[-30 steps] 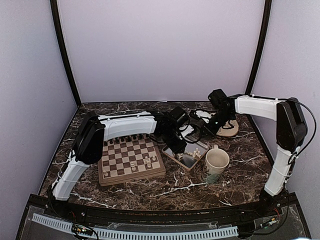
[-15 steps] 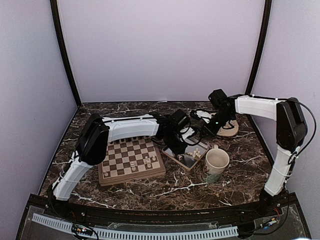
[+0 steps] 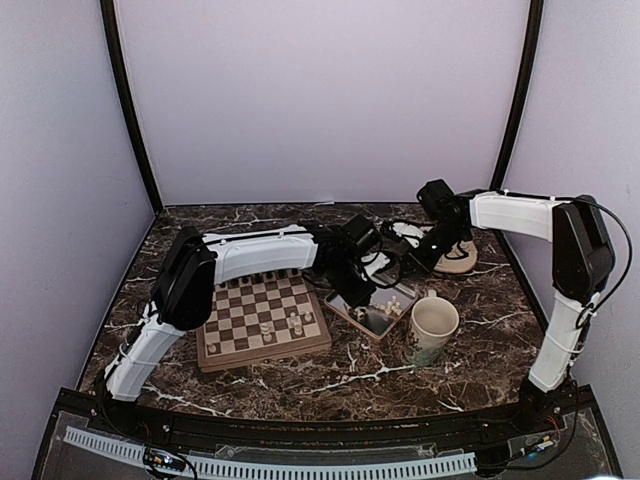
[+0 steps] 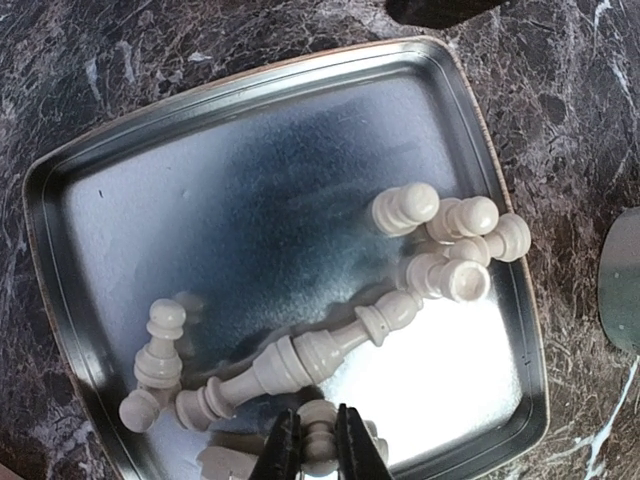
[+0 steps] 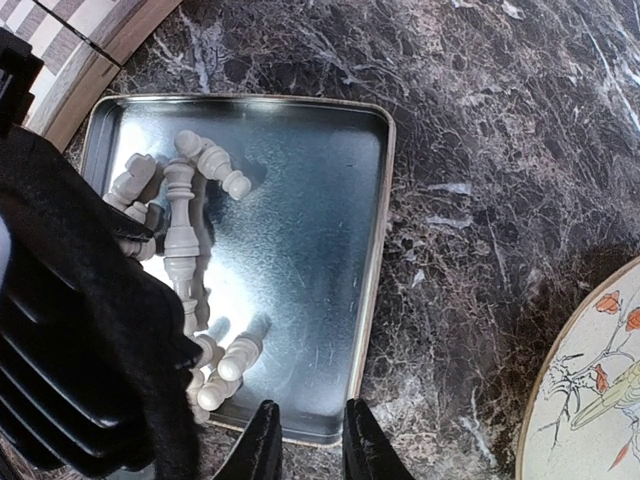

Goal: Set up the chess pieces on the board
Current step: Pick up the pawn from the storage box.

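Left arm has stretched over the tray [image 4: 200, 200], its gripper [image 4: 318, 455] now pinched on a white chess piece [image 4: 318, 422] there, right of the board [image 3: 250, 300]; lift straight up, clear of the other pieces [image 4: 300, 360].

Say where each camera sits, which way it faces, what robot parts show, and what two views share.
Top external: above and behind the arms, facing forward and down over the table; shows both arms, the board, tray and mug.
Left wrist: on the left arm, looking straight down into the tray; left gripper at bottom, pinching a cream chess piece.
Right wrist: looking down at the tray's edge; right gripper at the bottom, empty; left arm at left.
Shared: both wrist views show the tray and cream pieces.
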{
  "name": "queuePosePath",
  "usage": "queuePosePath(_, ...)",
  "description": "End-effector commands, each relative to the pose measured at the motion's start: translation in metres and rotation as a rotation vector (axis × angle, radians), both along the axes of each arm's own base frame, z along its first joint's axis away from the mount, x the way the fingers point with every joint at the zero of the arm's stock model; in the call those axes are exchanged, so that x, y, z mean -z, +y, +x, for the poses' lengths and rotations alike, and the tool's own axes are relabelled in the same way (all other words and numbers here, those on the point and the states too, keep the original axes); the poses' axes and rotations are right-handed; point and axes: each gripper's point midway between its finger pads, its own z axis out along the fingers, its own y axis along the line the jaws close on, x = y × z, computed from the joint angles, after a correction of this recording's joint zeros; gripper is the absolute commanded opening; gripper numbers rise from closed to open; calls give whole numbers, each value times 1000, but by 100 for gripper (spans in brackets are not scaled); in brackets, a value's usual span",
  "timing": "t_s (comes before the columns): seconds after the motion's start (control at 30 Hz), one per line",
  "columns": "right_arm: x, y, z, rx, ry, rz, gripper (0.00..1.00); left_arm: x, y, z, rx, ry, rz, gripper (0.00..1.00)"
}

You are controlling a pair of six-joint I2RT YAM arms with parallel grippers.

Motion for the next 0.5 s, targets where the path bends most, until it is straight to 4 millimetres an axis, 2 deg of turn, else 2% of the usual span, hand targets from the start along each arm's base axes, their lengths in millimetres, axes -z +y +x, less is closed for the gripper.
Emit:
queuePosePath(0.0,8,1,-1,2,18,0,22,-61,-2,-7,8,6,-100,3)
queuePosePath(0.2,-3,0,-1,1,3,8,22,-76,2,-8,-9,13,-125,3)
queuePosePath(0.47,-64,-10,12,19,-176,-4,24,-86,31,16,-86,-63,-66,3)
